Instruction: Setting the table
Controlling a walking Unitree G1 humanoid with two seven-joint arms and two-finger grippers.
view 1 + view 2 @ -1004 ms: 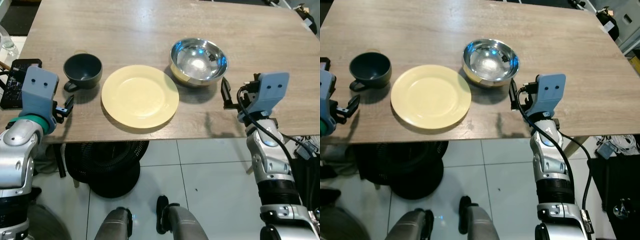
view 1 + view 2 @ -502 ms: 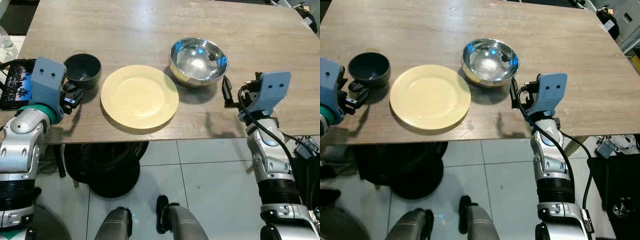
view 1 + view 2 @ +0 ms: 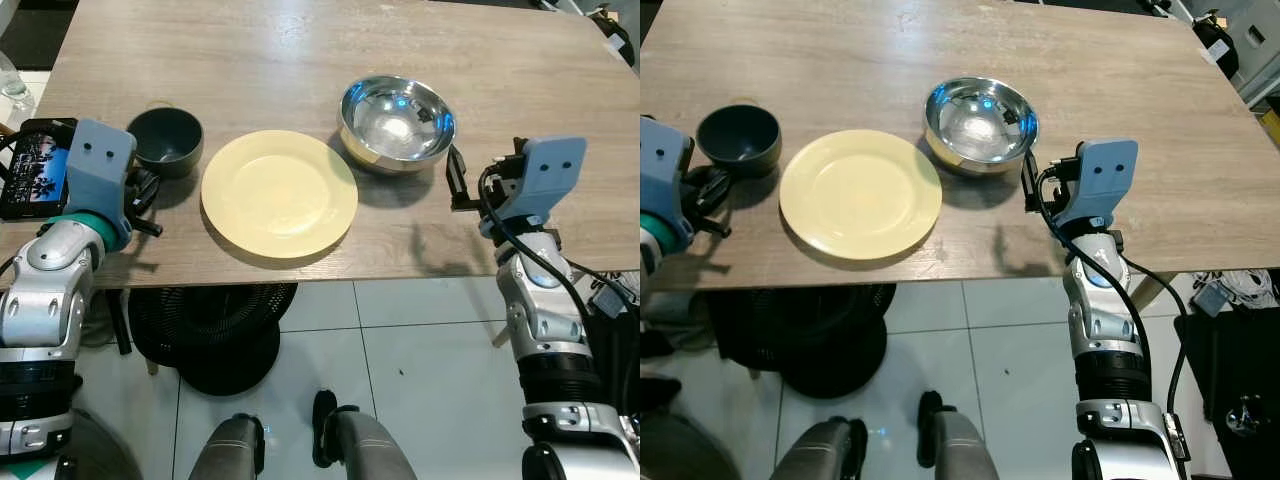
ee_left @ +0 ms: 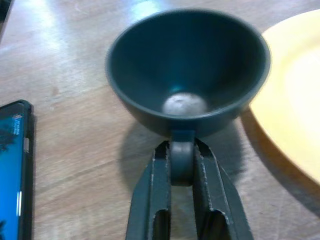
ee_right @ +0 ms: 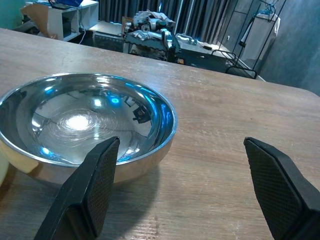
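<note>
The wooden bench (image 3: 300, 60) carried three items in a row along its near edge. A dark cup (image 3: 166, 141) stood toward the near left corner, a yellow plate (image 3: 279, 193) lay at the middle just beside it, and a steel bowl (image 3: 396, 122) stood to the right of the plate, slightly farther back, its rim close to the plate's edge.

The left gripper (image 4: 182, 165) was at the cup's near side. In the left wrist view its two black fingers (image 4: 152, 200) were clamped on the cup's handle (image 4: 181, 154), one on each side, with the cup upright on the bench surface and the plate's rim just beside it. A phone (image 3: 32, 180) with a lit screen lay at the left edge of the bench, next to that arm.

The right gripper (image 5: 185, 185) hovered above the bench near its front edge, just right of the bowl. Its fingers (image 5: 95, 185) stood wide apart, holding nothing; the bowl lay ahead of them, nearer one finger and not between them, apart from both.
</note>
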